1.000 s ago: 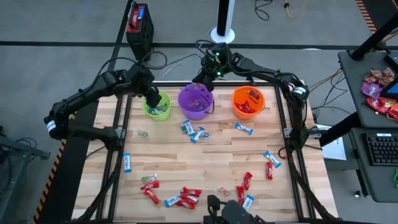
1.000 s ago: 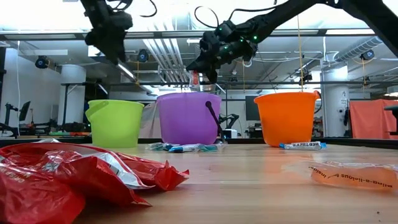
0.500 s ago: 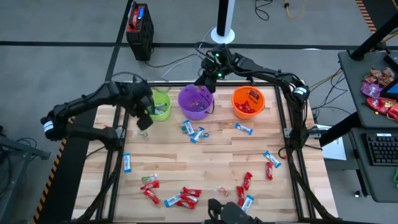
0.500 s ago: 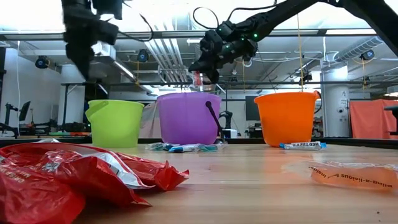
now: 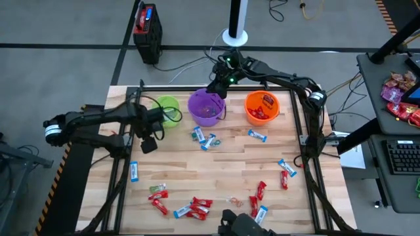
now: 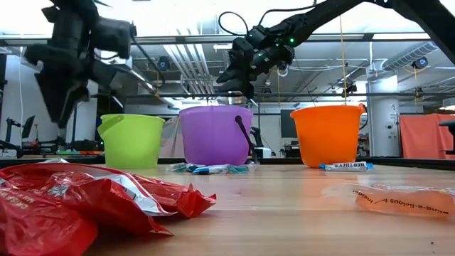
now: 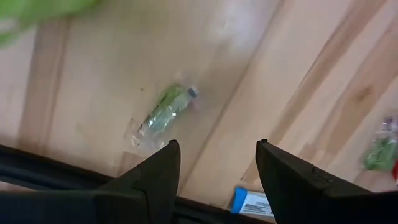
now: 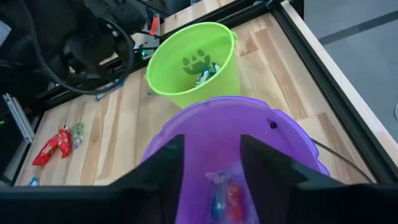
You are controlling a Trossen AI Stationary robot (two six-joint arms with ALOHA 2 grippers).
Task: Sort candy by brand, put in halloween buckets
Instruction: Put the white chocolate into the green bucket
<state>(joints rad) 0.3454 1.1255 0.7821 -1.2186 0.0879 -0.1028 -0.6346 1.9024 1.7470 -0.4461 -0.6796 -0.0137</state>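
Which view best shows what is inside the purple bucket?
The right wrist view: it looks down into the purple bucket at wrapped candy. The high view shows its contents tiny; the low view shows only its wall; the left wrist view misses it.

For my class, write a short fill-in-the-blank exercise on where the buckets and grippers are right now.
1. The right gripper hangs over the ____ bucket.
2. Between the green bucket and the orange bucket stands the ____ one.
3. The left gripper, jaws open, points down at a small ____ candy on the table.
4. The green bucket bears a jack-o'-lantern ____.

Missing words: purple; purple; greenish; face
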